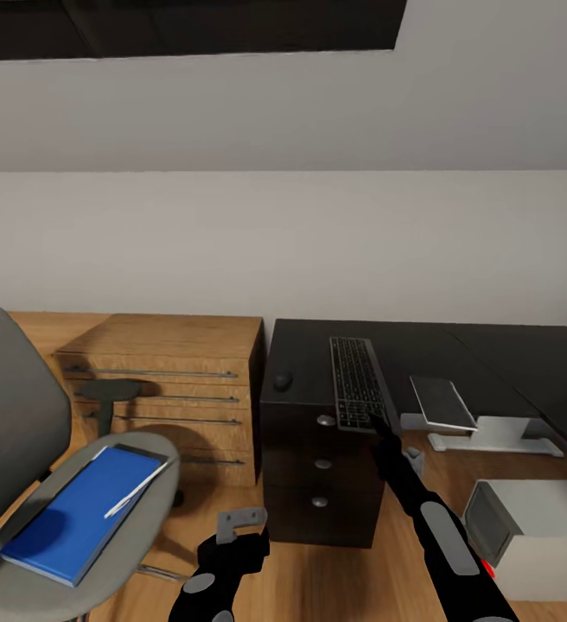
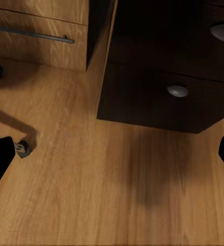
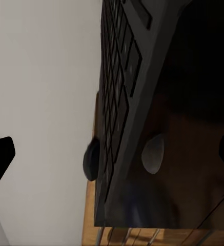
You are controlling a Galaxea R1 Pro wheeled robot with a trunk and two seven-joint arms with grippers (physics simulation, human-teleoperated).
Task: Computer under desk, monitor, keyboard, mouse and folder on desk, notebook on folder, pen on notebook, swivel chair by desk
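My right gripper [image 1: 377, 425] sits at the near end of the keyboard [image 1: 358, 381] on the desk [image 1: 304, 354] — fingers spread wide, gripping nothing. My left gripper [image 1: 240, 521] hangs open — folder [image 1: 80, 516] on the chair [image 1: 24, 449].

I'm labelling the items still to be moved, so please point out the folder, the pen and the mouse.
folder [image 1: 72, 518]: head view, middle of its blue cover, lying on the chair seat.
pen [image 1: 136, 494]: head view, midway along the white stick on the folder.
mouse [image 1: 282, 380]: head view, top of its black shell, on the desk.
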